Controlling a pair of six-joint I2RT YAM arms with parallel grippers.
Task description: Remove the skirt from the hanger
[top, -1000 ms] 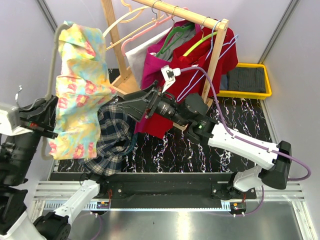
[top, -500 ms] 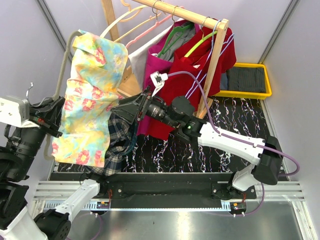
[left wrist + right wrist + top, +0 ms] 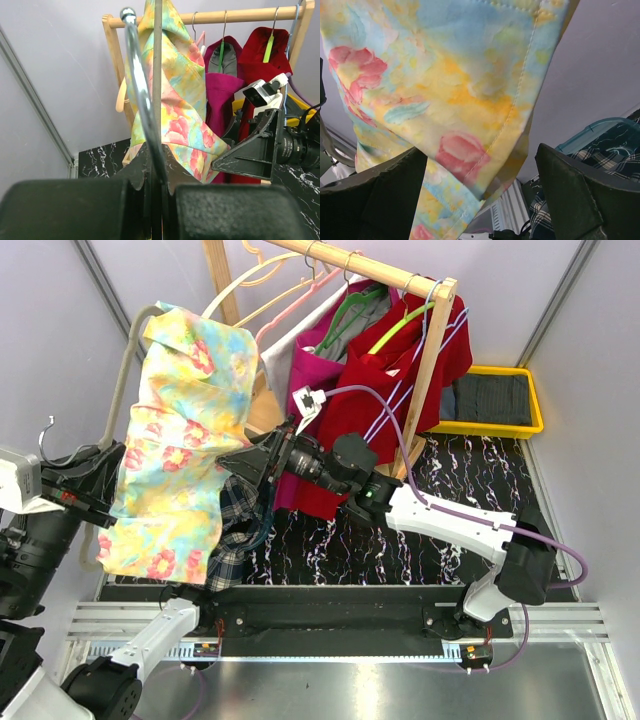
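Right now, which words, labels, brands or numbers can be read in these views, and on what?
None is readable.
Marks on the camera lens: too blurred to read.
The skirt, the hung clothes and the yellow bin carry no visible writing.

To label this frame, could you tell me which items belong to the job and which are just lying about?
Job: floral skirt, hanger, left gripper, right gripper.
Lying about: plaid garment, red clothes, wooden rack, yellow bin.
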